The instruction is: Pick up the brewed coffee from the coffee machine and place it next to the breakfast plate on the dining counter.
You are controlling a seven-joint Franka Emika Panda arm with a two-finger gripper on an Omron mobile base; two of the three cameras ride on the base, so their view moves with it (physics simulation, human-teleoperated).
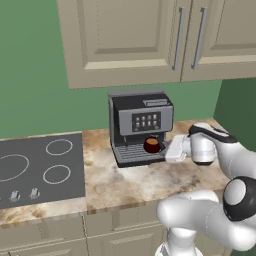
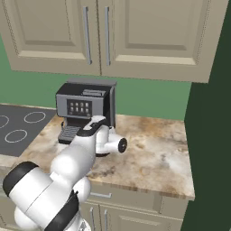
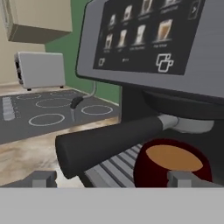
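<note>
While the pincer (image 3: 112, 178) stands wide open and empty close before the brewed coffee (image 3: 173, 168), which sits on the drip tray of the coffee machine (image 1: 141, 125), its left finger could strike the black portafilter handle (image 3: 109, 142) and spill the mug.

In the hand view the mug (image 3: 168, 168) loses its lower half behind the grey band at the bottom, and its handle cannot be made out. The coffee machine (image 3: 144, 39) is cut off by the top and right edges there. In the right base view the arm covers the machine's drip tray middle and the mug. The pincer's fingertips (image 3: 183, 178) barely rise into view.
</note>
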